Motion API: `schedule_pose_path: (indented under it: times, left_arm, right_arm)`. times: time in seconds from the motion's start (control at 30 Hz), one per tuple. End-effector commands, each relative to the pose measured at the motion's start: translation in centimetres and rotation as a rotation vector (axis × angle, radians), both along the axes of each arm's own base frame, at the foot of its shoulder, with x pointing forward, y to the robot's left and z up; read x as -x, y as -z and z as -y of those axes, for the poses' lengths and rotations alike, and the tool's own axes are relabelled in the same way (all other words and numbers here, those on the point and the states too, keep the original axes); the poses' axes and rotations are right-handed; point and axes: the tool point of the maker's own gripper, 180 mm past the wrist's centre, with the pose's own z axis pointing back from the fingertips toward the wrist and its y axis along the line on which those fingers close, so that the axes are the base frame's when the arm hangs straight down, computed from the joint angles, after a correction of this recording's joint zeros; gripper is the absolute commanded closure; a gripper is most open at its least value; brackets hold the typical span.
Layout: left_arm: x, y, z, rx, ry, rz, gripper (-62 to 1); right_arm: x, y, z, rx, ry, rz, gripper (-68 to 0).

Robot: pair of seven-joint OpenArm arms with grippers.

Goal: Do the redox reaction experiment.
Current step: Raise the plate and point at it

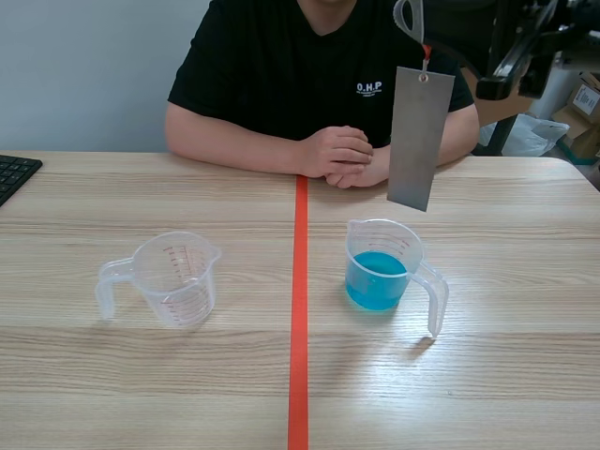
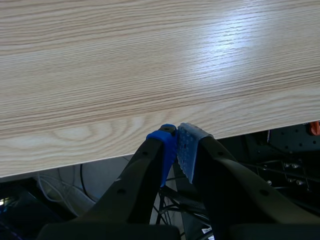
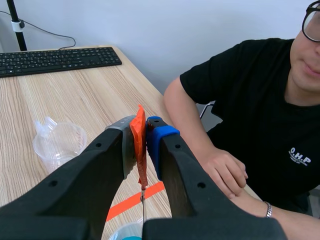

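Observation:
A grey metal plate (image 1: 420, 138) hangs upright from a small orange tag (image 1: 427, 52), above and just behind a clear cup of blue liquid (image 1: 380, 267). In the right wrist view my right gripper (image 3: 142, 125) is shut on that orange tag (image 3: 139, 145), and the plate shows edge-on as a thin line below it. The blue cup's rim (image 3: 127, 232) sits under the fingers. An empty clear measuring cup (image 1: 176, 277) stands left of the tape line. My left gripper (image 2: 176, 137) is shut on nothing at the table's near edge and is hidden in the scene view.
A person sits across the table with clasped hands (image 1: 347, 155) resting just behind the plate. A black keyboard (image 1: 14, 173) lies at the far left edge. An orange tape line (image 1: 300, 309) runs down the middle between the two cups.

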Motion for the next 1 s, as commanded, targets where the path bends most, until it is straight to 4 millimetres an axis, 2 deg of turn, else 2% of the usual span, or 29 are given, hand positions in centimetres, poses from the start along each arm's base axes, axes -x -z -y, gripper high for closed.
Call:
schedule_pose_path:
  times: [0.0, 0.27, 0.53, 0.7, 0.97]
  left_arm:
    - [-0.2, -0.4, 0.4, 0.018, 0.034, 0.013, -4.7]
    - [-1.4, -1.6, 2.0, 0.062, 0.283, 0.010, -4.7]
    - [-3.8, -4.4, 4.0, 0.119, 0.545, 0.086, -4.7]
    - [-6.9, -6.1, 5.4, 0.111, 0.661, 0.179, -4.6]
    - [-10.9, -8.2, 9.6, 0.090, 0.817, 0.305, -4.6]
  right_arm:
    - [0.1, -1.4, 0.1, -0.007, -0.010, 0.040, -1.5]
    - [0.2, -1.5, 0.0, -0.021, -0.015, 0.037, -1.5]
    - [0.2, -1.5, 0.0, -0.022, -0.016, 0.037, -1.5]
    - [0.3, -1.6, 0.0, -0.025, -0.017, 0.037, -1.5]
    - [0.2, -1.6, 0.0, -0.024, -0.016, 0.037, -1.5]
